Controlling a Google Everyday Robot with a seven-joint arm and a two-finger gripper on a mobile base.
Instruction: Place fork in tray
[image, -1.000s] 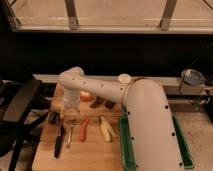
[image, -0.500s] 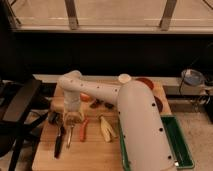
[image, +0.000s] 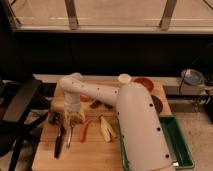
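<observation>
Just at 12 o'clock of the fork (image: 69, 136), tray (image: 184, 149) off at 3 o'clock, gripper (image: 75, 119) hovers, partly open and closing.

Gripper (image: 75, 119) stood over the left part of the table (image: 80, 161). Directly before it lay the fork (image: 69, 136), with the black-handled tool (image: 59, 144) to its left and the carrot (image: 85, 131) to its right. The tray (image: 183, 150) lay well to the gripper's right.
</observation>
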